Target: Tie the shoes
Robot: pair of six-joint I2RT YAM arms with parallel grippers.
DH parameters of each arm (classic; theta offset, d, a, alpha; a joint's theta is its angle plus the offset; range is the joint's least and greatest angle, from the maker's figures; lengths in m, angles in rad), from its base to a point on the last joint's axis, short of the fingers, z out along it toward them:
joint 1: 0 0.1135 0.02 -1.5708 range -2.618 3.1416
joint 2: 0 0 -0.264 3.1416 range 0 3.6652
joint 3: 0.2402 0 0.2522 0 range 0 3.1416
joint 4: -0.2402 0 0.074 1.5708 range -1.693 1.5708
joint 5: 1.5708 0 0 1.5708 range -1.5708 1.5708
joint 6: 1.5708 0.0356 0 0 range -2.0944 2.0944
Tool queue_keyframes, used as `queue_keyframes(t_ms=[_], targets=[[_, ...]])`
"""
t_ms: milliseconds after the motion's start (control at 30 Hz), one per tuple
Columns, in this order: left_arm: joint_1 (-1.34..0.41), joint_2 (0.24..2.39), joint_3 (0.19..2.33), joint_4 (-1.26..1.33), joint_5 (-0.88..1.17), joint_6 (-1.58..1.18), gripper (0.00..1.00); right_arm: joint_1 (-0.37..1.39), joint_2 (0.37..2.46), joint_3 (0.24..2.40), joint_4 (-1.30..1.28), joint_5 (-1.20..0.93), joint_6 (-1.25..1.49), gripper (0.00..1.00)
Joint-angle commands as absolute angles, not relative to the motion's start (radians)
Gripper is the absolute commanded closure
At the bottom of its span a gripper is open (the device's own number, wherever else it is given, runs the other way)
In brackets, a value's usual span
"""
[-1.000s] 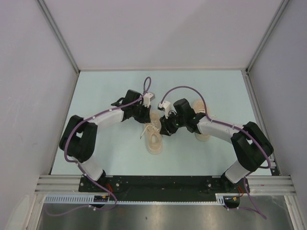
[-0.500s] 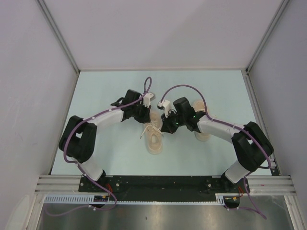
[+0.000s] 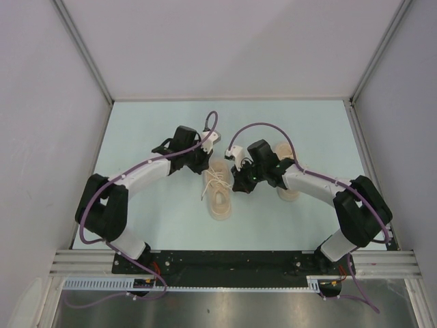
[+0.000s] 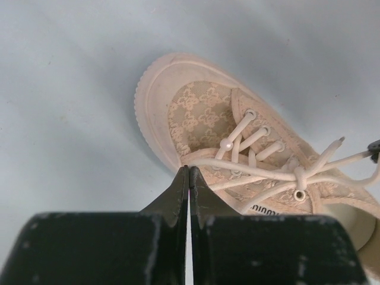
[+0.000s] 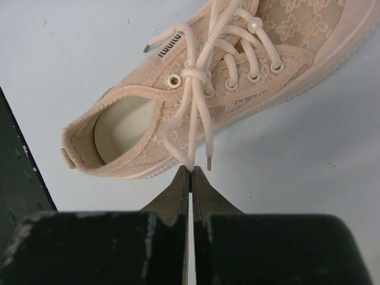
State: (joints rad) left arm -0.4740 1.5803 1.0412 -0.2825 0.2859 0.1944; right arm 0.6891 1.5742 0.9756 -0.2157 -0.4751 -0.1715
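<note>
My left pincer [image 3: 204, 162] reaches in from the left, over the far end of the middle shoe [image 3: 220, 195]. In its wrist view the two black jaws are pressed fully together, and their tips sit at the edge of the shoe's toe cap. A lace strand [image 4: 255, 171] starts right at those tips and runs across the tongue to the knot [image 4: 301, 176], so I have that strand pinched there.

The shoe stands upright on its sole on the pale bench [image 3: 307, 130], midway between my two arms. Its toe points away from my bases and its open heel points toward them. From above, a loose bit of lace trails onto the bench just to the shoe's left.

My right pincer [image 3: 237, 183] comes in from the right, beside the laced part of the same shoe. Its wrist view shows the jaws closed tight, with no gap between them. The bottom of a lace loop [image 5: 191, 127] hanging from the knot meets the tips, so it is nipped there. A free lace end [image 5: 209, 161] with a plastic tip hangs just beside them, and I cannot tell whether it touches them.

Further right, the other shoe [image 3: 288, 191] lies mostly hidden under my right arm, near the first shoe but apart from it.
</note>
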Motion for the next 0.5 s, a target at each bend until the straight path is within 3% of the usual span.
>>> queue_keyframes(t_ms=[0,467], targets=[[-0.474,1.54,1.029,-0.288,0.23,0.276,1.0,0.686,1.532,1.009,-0.264,-0.468,-0.218,1.0],[-0.423,1.557,1.022,-0.279,0.216,0.339,1.0,0.689,1.549,1.009,-0.342,-0.491,-0.252,1.0]])
